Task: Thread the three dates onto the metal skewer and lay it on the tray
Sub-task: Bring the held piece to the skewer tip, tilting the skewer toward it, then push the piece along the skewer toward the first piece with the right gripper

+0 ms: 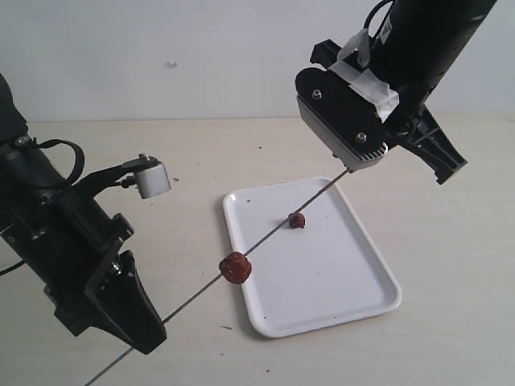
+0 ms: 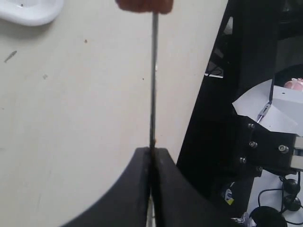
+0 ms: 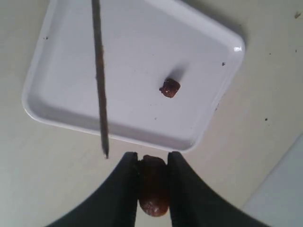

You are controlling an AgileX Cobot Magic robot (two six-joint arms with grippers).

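Metal skewer (image 1: pixel 322 193) hangs slanted above the table (image 1: pixel 161 161). Its lower part is pinched in the L gripper (image 2: pixel 151 151), whose fingers are closed tight on the rod. One date (image 1: pixel 235 267) is threaded on it approx. mid-rod, just outside the tray (image 1: pixel 346 273) at its left edge in the ext. view. 2nd date (image 3: pixel 169 88) lies loose on the tray floor, off the rod and clearly apart from it in the R wrist view. 3rd date (image 3: pixel 152 191) is clamped btw the R gripper (image 3: pixel 152 157) fingers, which are part-closed round it. The skewer's pointed end is free, just beside one of those fingers and not touching the held date. Tray lies flat on the table.
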